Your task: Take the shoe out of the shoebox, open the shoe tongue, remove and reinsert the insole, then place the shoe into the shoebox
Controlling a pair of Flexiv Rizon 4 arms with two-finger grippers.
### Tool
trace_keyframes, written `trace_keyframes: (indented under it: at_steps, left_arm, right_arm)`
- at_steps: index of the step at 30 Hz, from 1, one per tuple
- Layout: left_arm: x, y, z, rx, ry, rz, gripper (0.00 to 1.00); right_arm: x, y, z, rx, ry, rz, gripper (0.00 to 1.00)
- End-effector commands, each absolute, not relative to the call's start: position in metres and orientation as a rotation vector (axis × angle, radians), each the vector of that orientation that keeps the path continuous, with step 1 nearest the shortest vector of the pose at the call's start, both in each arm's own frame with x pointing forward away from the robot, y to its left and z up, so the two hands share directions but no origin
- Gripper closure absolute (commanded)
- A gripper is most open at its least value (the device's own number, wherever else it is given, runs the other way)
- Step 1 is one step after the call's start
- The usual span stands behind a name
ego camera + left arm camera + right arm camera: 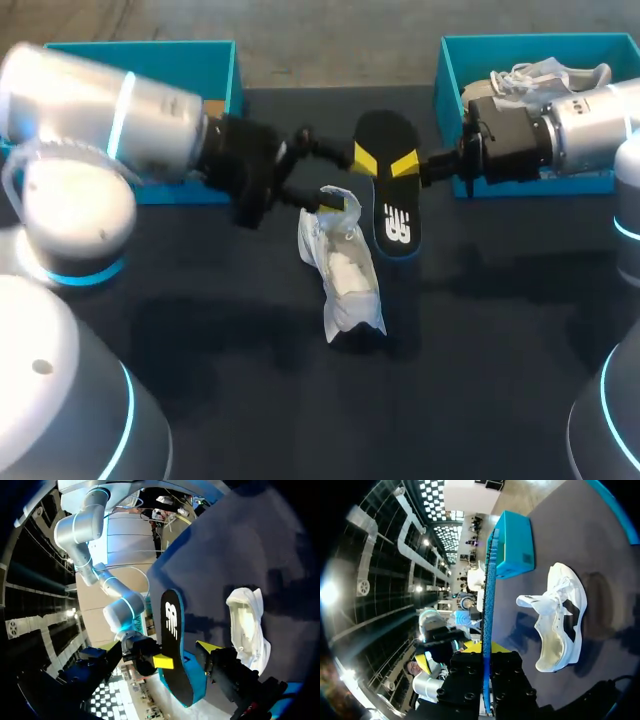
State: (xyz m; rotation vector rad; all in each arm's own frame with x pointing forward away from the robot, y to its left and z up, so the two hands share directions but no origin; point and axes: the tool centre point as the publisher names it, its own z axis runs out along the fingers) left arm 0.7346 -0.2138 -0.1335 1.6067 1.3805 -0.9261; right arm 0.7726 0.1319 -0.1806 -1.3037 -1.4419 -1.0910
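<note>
The right gripper (405,165) is clamped on the black insole (392,215), one finger on each face, and holds it off the table (300,400) just beside the white shoe (345,270); the printed face looks up, with the blue edge on the side toward the shoe. The left gripper (345,182) is spread wide; one yellow tip sits over the end of the insole farther from the shoe's heel and the other finger is close by the shoe's lifted tongue; I cannot tell whether either finger touches the insole. The shoe rests on the table, out of any box, with its opening showing. One teal box (215,60) stands well left of the shoe; another teal box (450,80), well right of the shoe, holds a second white shoe (540,75).
</note>
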Motion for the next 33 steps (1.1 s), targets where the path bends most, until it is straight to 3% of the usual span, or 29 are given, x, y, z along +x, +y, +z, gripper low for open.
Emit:
trace_keyframes:
  at_steps: [1, 33]
  left_arm:
    - [0.748, -0.188, -0.107, 1.889, 1.585, -0.820, 0.00]
    - [0.795, -0.195, -0.078, 2.298, 2.099, -0.447, 0.00]
  right_arm:
    - [0.778, 0.137, -0.184, -1.310, -1.455, -1.058, 1.00]
    - [0.770, 0.156, -0.193, -1.265, -1.473, -1.072, 1.00]
